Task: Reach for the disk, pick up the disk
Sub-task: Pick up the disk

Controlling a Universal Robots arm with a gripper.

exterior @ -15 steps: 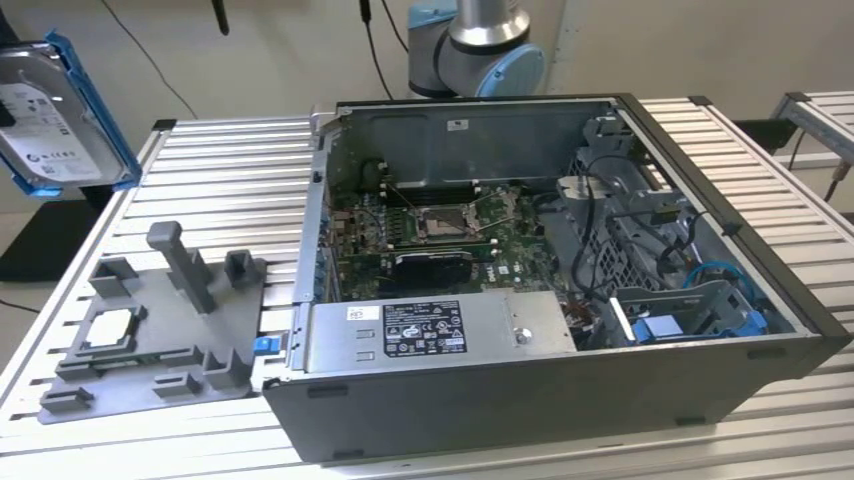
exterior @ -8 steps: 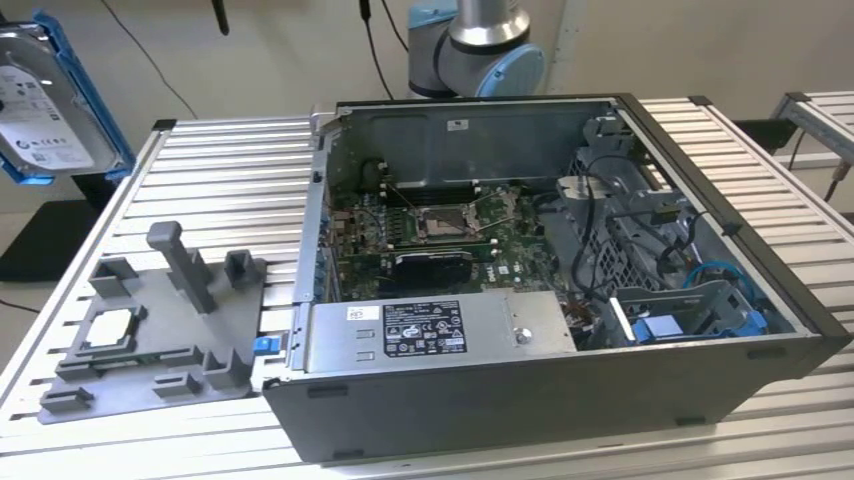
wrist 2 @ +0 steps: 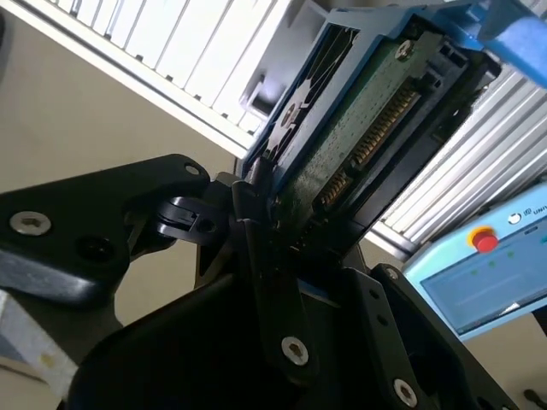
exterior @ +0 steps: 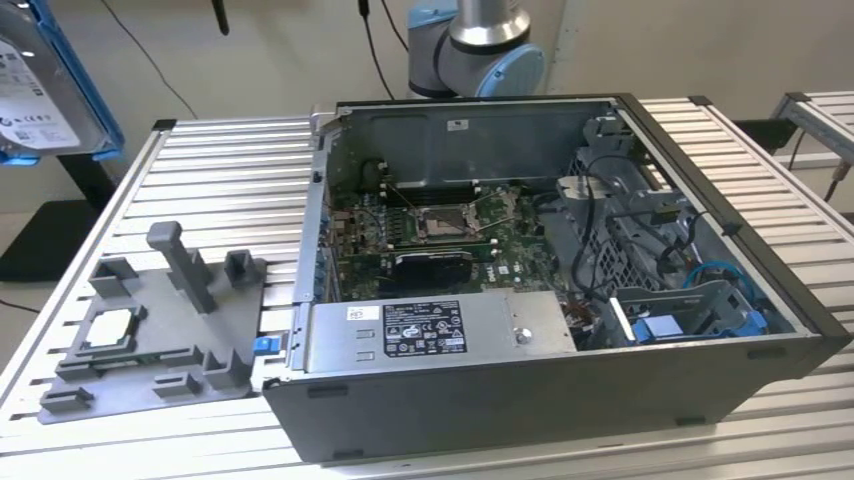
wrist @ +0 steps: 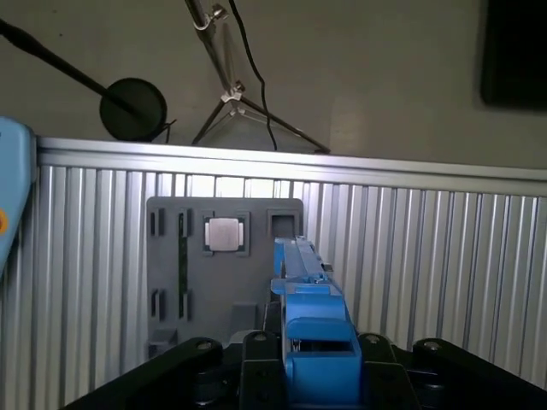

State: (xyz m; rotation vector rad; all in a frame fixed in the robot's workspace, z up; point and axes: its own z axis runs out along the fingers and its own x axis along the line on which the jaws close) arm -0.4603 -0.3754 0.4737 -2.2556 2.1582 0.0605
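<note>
A slatted aluminium table [exterior: 214, 170] carries an open computer case [exterior: 534, 400] and a grey fixture tray [exterior: 147, 345]. The gripper [wrist 2: 286, 231] is clamped on the disk [wrist 2: 359, 128], apparently lifting it clear above the tray. The disk stands edge-on, with its long axis running straight out from the fingers and its connector side exposed.

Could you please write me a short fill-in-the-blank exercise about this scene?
The disk has a ____ plastic frame.
The gripper is ____ on the disk, which is held up off the table.
The small silver chip lies on a ____ fixture.
Missing words: blue; shut; grey.
</note>
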